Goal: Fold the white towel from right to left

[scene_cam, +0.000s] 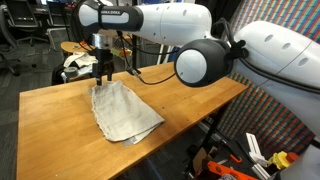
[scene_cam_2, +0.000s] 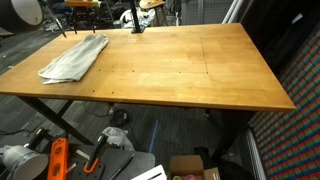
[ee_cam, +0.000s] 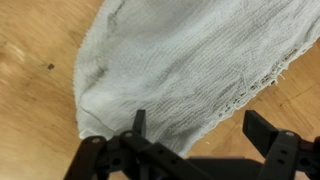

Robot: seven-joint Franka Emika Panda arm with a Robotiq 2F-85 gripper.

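Folding seems already begun: the white towel (scene_cam: pixel 122 110) lies folded over near a tabletop (scene_cam: pixel 60 125) corner, while the gripper (scene_cam: pixel 102 72) hovers over its edge, fingers spread, holding nothing.

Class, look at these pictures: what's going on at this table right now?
A robot arm holds its gripper open over one end of a white towel that lies wrinkled on a wooden table. The jaws stand wide apart and grip nothing; the towel is not yet picked up.

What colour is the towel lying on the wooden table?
The towel is off-white with a greyish hem, clearest in the wrist view.
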